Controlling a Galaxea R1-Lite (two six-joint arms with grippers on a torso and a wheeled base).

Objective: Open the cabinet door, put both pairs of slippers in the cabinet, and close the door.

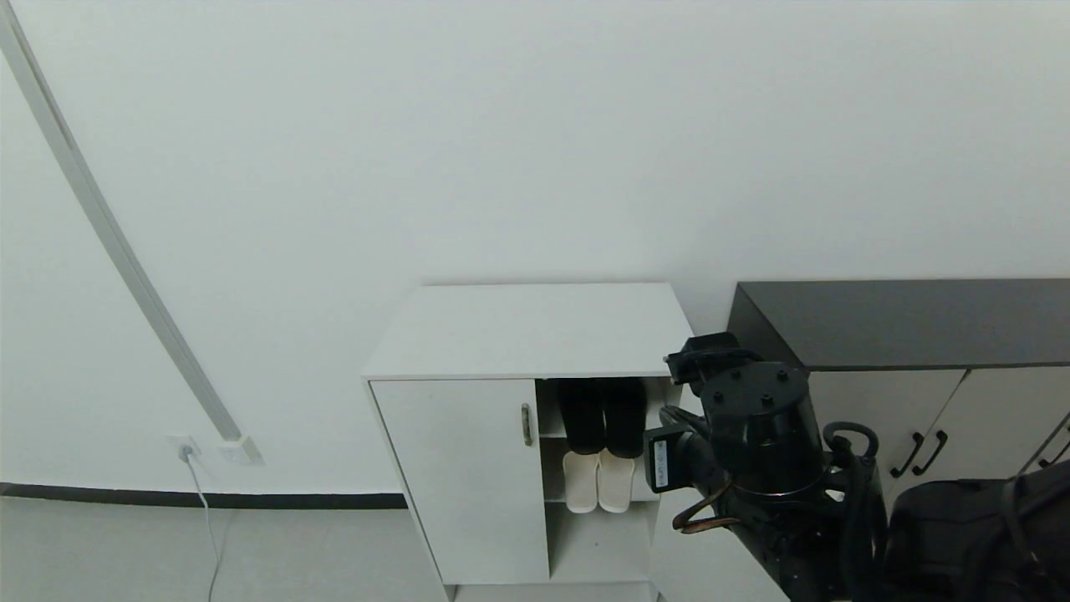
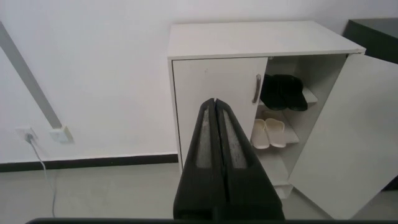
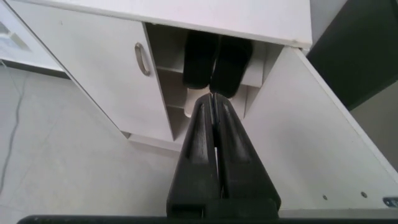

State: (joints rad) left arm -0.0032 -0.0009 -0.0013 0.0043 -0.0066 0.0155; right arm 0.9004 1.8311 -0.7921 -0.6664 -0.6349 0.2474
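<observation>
A white cabinet (image 1: 527, 330) stands against the wall. Its left door (image 1: 460, 468) is closed and its right door (image 2: 360, 124) is swung open toward me. A black pair of slippers (image 1: 602, 414) lies on the upper shelf, and a white pair (image 1: 598, 481) on the shelf below. My right arm (image 1: 752, 418) hangs in front of the open door. My right gripper (image 3: 212, 96) is shut with nothing in it, pointing at the black slippers (image 3: 216, 59) from a short way off. Farther back, my left gripper (image 2: 215, 101) is shut and empty, facing the closed door (image 2: 214, 81).
A dark-topped sideboard (image 1: 903, 322) stands close to the cabinet's right. Part of my right arm is at the lower right. A wall socket with a cable (image 1: 185, 451) and a slanted conduit (image 1: 109, 226) are on the left. Bare floor lies left of the cabinet.
</observation>
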